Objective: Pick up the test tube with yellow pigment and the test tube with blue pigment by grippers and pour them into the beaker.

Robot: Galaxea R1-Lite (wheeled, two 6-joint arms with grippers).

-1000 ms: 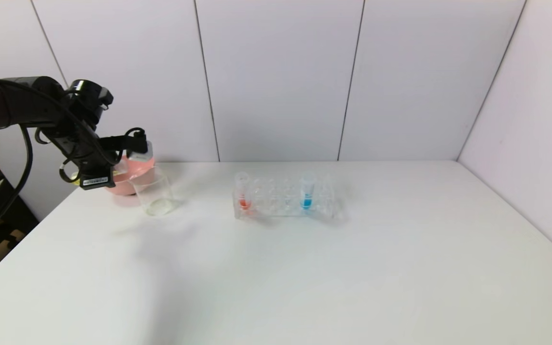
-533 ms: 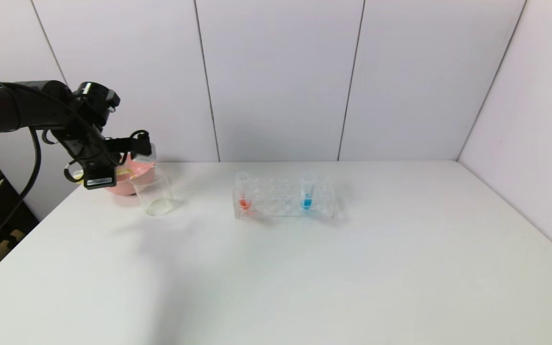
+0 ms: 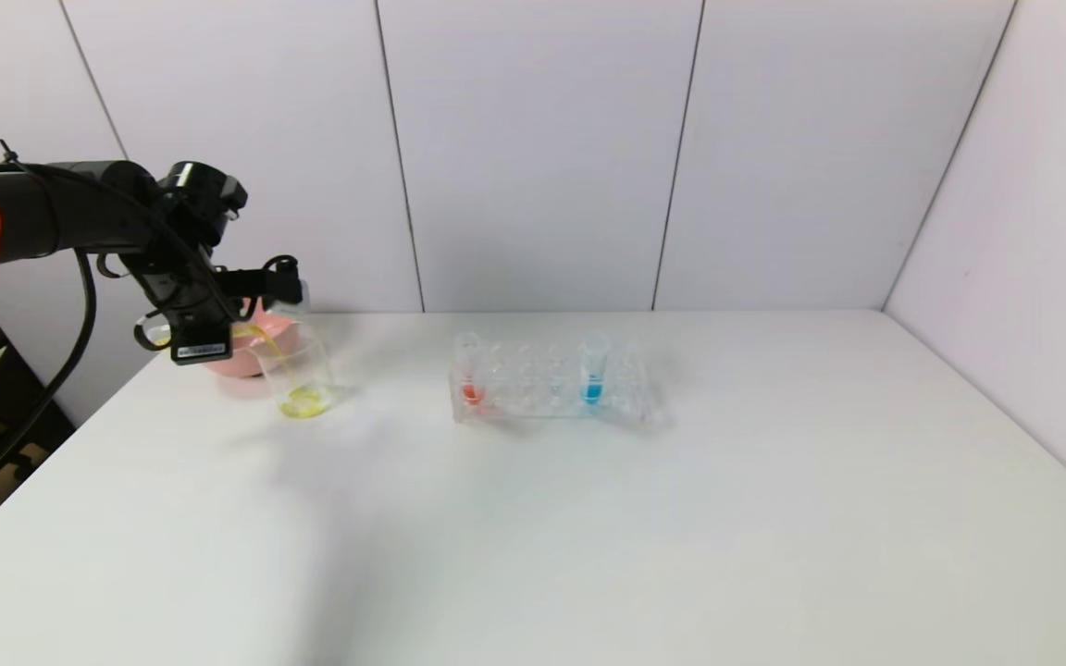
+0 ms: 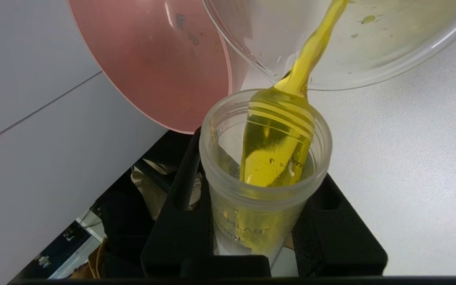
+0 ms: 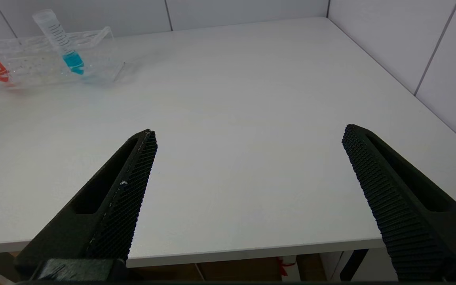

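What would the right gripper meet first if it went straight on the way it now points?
Probably nothing soon: the open right gripper faces bare table, with the far wall beyond. The tube rack lies off to one side of that line, though depth is unclear.

A white table (image 3: 588,518) is carrying a clear beaker (image 3: 303,375) beside a pink bowl (image 3: 239,347) near its far left corner, while a clear tube rack (image 3: 547,381) is standing further right, well apart from both
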